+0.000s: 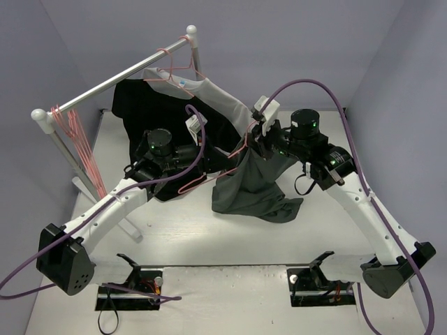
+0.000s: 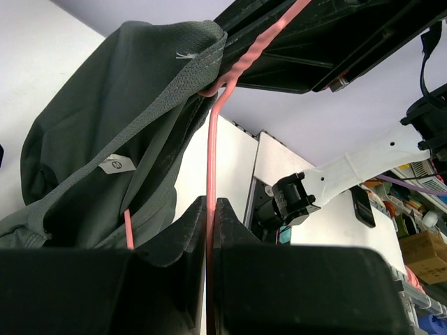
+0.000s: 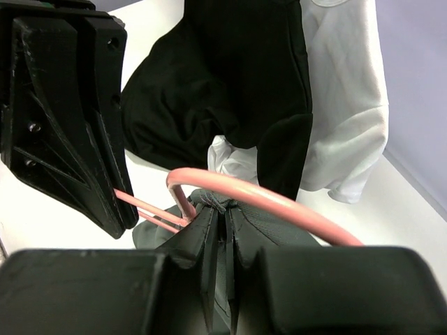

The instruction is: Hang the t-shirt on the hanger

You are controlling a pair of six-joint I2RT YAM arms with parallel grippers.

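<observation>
So t-shirt pinched in R fingers, hanger in L fingers.

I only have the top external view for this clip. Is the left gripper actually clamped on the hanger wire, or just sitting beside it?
Observer: Clamped. In the left wrist view the left gripper is shut on the hanger, and the pink wire runs up from between its fingers.
Operator: Is any wire inside the t-shirt?
Observer: Yes. The same view shows a short pink stretch inside the t-shirt, below its white neck label.
Operator: What is the right gripper holding?
Observer: In the right wrist view the right gripper is shut on a pinch of grey t-shirt cloth just under the hanger's curved hook.
</observation>
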